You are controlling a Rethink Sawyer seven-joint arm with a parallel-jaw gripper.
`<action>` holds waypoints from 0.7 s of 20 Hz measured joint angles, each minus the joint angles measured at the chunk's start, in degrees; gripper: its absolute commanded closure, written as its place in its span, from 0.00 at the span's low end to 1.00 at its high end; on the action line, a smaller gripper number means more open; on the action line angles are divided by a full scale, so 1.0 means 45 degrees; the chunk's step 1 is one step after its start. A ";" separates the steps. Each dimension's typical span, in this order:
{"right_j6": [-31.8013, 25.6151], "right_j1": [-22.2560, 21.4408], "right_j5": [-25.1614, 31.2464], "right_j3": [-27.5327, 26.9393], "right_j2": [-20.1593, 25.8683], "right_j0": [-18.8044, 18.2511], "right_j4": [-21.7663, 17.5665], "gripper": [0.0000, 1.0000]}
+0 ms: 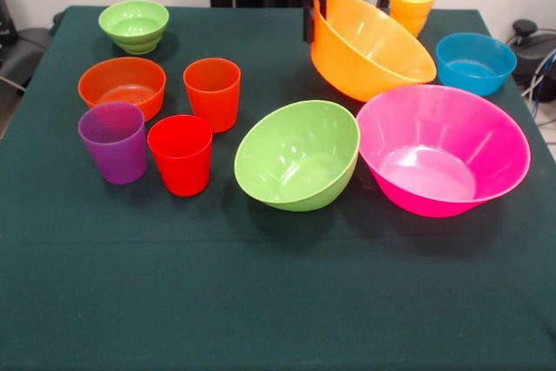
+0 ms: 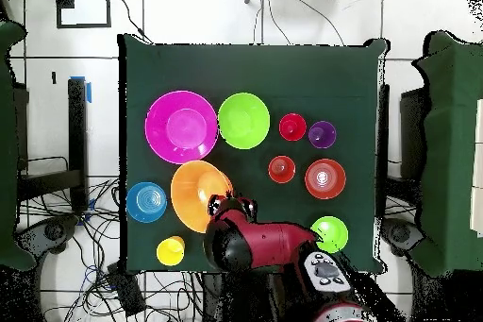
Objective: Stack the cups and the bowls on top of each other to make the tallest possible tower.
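My gripper [image 1: 311,25] is shut on the far left rim of the large yellow-orange bowl [image 1: 369,45], which hangs tilted with its mouth toward the camera. From overhead the gripper [image 2: 229,207] sits at that bowl's [image 2: 196,195] edge. The large pink bowl [image 1: 443,149] and the tilted medium light green bowl [image 1: 298,154] lie in front of it. The small blue bowl [image 1: 475,62] and yellow cup [image 1: 412,4] are at the right back. The purple cup [image 1: 113,141], red cup [image 1: 180,154], orange cup [image 1: 212,93], small orange bowl [image 1: 122,86] and small green bowl [image 1: 134,25] stand at the left. Nothing is nested.
The dark green table [image 1: 261,301] has its open stretch along the near side in the front view. Cables and a dark object [image 1: 526,32] lie off its right edge. The red arm [image 2: 274,243] reaches in over the table's robot side.
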 measured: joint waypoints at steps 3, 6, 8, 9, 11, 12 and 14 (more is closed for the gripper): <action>0.0000 -0.0548 0.0717 0.0024 0.0244 -0.0377 -0.0003 1.00; 0.0000 -0.1064 0.1385 0.0077 0.0552 -0.0773 -0.0003 1.00; 0.0000 -0.1342 0.1717 0.0114 0.0737 -0.0994 -0.0005 1.00; 0.0000 -0.1417 0.1805 0.0121 0.0790 -0.1049 -0.0005 1.00; 0.0000 -0.1658 0.2065 0.0156 0.0964 -0.1220 -0.0008 1.00; 0.0000 -0.1770 0.2189 0.0176 0.1063 -0.1313 -0.0008 1.00; 0.0000 -0.2156 0.2569 0.0270 0.1488 -0.1675 0.0005 1.00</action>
